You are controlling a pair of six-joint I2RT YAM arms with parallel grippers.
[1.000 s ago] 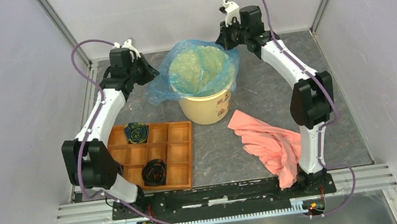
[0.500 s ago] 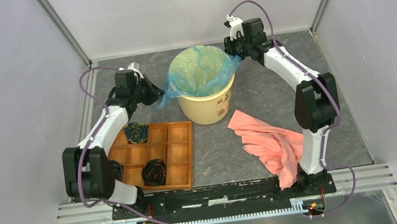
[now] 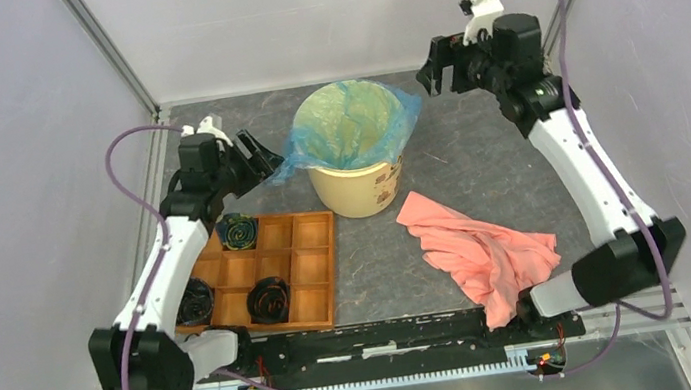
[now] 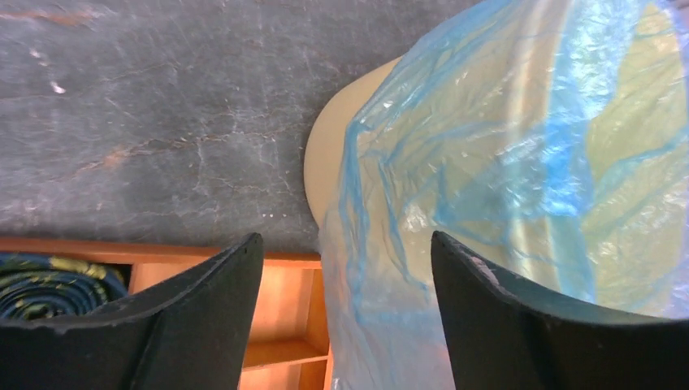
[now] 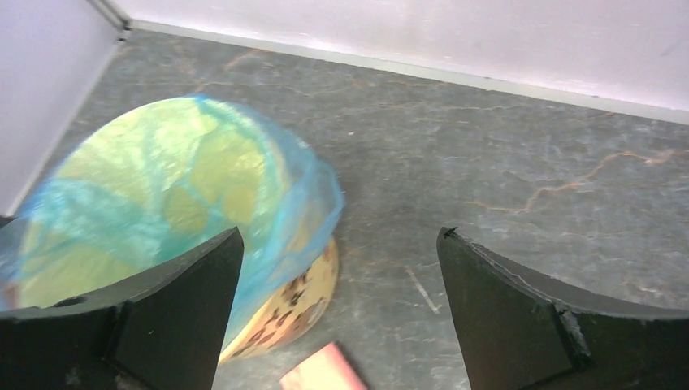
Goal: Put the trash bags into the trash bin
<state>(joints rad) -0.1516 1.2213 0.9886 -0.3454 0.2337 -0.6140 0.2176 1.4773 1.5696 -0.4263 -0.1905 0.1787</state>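
On the left end effector (image 3: pixel 254 157) the fingers stand wide apart. From its wrist camera I see a loose flap of the trash bag (image 3: pixel 352 121) hanging in the gap between them. The film runs close by the finger on the bin side, but I cannot tell whether it touches. The right end effector (image 3: pixel 433 67) is spread just as wide, with nothing between its fingers. It hangs above the bare worktop (image 3: pixel 477 152) at the far right of the trash bin (image 3: pixel 366 190), apart from the plastic. The trash bag sits in the trash bin as a liner. Its blue film covers the orange-yellow inside and folds out over the rim, and a crinkled tail sticks out on the left side toward the left end effector. The bin stands upright near the middle of the far half of the worktop, with the dark print on its side facing the arm bases. A pink cloth (image 3: pixel 475 249) lies crumpled to the near right of the bin, not touching it. A wooden tray (image 3: pixel 334 267) lies near the left arm with dark rolls (image 3: pixel 267 299) in some of its compartments.
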